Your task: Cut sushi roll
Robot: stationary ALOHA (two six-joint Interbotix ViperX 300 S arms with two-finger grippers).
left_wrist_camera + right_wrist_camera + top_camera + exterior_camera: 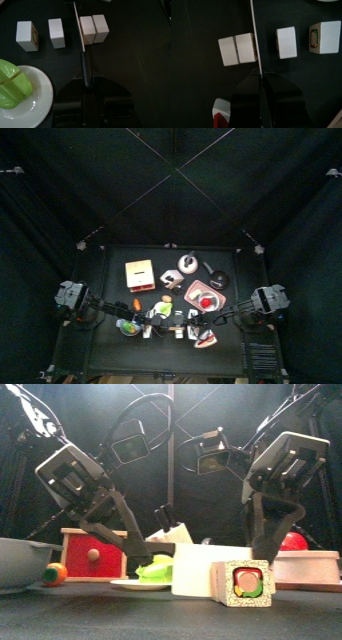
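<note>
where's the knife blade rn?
In the left wrist view, the knife blade stands beside the joined pair of sushi pieces, between it and a single cut piece.

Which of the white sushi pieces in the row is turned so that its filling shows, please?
The end piece, farthest from the knife and from the joined pair: its face shows green and orange filling, and in the front view the near end of the joined pair shows its filling too.

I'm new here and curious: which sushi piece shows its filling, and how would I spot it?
Start at the black table in the front view and find the white plate holding green food. To its right stand white blocks; the nearest sushi piece alone shows its cut face, white rice around a dark rim and a colourful centre.
</note>
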